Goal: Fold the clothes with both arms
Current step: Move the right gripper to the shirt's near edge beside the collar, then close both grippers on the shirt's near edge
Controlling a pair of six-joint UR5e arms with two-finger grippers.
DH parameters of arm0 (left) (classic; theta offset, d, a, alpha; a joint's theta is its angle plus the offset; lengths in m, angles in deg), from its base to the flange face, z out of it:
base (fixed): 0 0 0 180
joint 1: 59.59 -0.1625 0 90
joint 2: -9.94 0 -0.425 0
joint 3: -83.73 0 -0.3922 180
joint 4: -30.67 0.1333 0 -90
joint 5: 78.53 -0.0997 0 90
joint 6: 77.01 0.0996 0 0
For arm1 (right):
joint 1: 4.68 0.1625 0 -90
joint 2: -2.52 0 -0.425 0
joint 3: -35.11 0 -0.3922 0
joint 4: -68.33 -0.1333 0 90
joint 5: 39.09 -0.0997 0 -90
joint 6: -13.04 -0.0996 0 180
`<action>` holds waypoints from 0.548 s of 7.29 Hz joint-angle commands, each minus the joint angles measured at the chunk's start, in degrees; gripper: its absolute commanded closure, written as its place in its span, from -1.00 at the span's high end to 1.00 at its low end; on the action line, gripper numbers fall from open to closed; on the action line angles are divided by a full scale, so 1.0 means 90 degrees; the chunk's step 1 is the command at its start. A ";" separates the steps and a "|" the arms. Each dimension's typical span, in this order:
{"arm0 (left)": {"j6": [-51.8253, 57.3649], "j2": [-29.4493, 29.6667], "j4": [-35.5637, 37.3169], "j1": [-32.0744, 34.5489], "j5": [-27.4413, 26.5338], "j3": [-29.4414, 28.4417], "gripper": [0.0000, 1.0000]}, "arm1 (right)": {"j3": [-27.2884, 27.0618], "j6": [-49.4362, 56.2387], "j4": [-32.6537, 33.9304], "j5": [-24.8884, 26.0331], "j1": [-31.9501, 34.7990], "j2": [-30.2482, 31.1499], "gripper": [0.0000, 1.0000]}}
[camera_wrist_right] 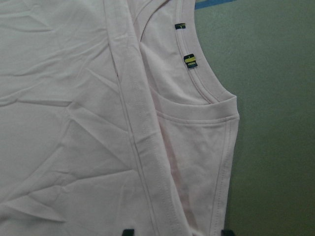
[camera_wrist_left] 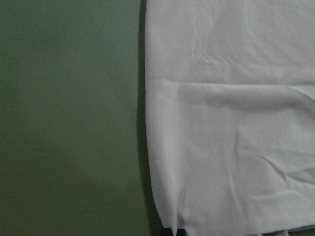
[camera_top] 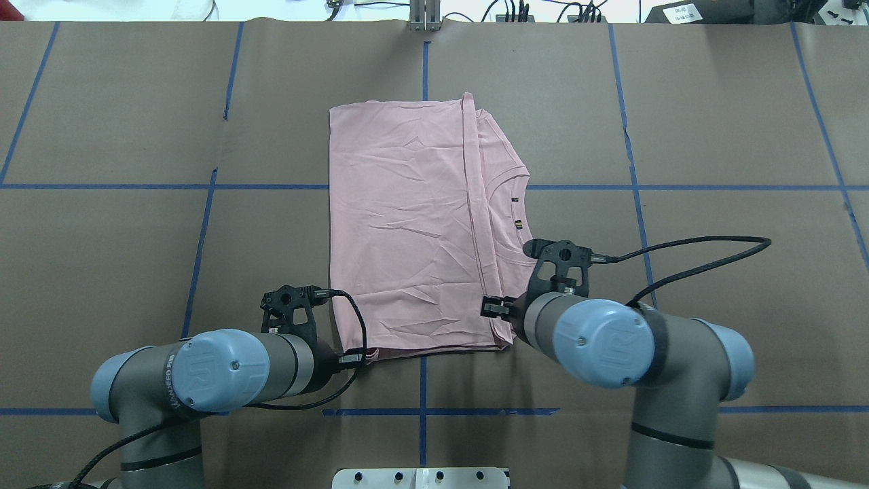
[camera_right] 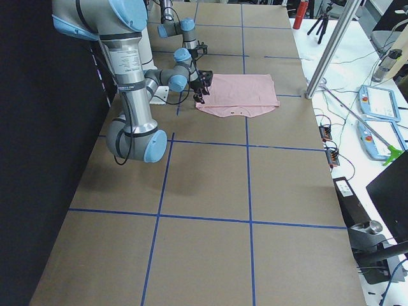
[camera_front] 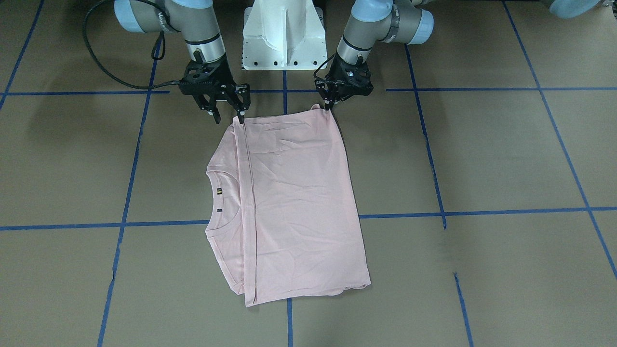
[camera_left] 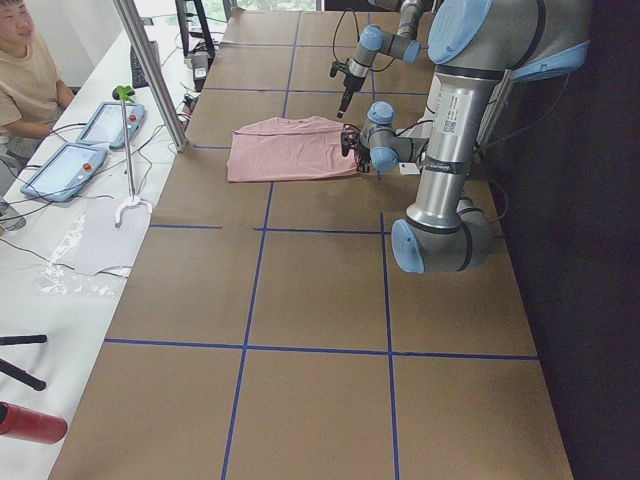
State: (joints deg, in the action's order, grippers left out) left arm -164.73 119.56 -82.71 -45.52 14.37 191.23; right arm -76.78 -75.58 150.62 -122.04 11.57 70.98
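The clothes are one pale pink T-shirt (camera_front: 294, 202) lying flat on the brown table, folded with its hem band laid over near the neckline and neck label (camera_wrist_right: 189, 61). My left gripper (camera_front: 329, 107) is at the shirt's near corner on the folded side, fingers pinched together on the cloth, which puckers at the tip (camera_wrist_left: 173, 231). My right gripper (camera_front: 228, 118) stands open at the other near corner, by the shoulder. Its two fingertips (camera_wrist_right: 129, 231) straddle the folded shoulder edge. The shirt's print faces away and is hidden.
The white pedestal base (camera_front: 284, 38) stands just behind both grippers. Blue tape lines (camera_front: 159, 224) grid the table. A person (camera_left: 25, 80) sits at a side bench with tablets (camera_left: 60, 165) beyond the table's far edge.
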 commanded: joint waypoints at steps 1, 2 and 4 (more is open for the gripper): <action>0.0000 -0.0002 0.0000 0.0000 0.0000 0.0078 -1.00 | 0.0254 -0.0065 0.0574 0.0124 -0.0203 -0.0293 0.32; 0.0000 -0.0011 0.0000 0.0000 0.0000 0.0078 -1.00 | 0.0332 -0.0065 0.0564 0.0240 -0.0261 -0.0292 0.32; 0.0000 -0.0002 0.0000 0.0000 0.0000 0.0087 -1.00 | 0.0421 -0.0065 0.0564 0.0251 -0.0262 -0.0302 0.11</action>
State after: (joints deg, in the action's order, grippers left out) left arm -164.72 119.49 -82.71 -45.52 14.37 191.94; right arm -73.51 -76.16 155.63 -119.97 9.32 68.32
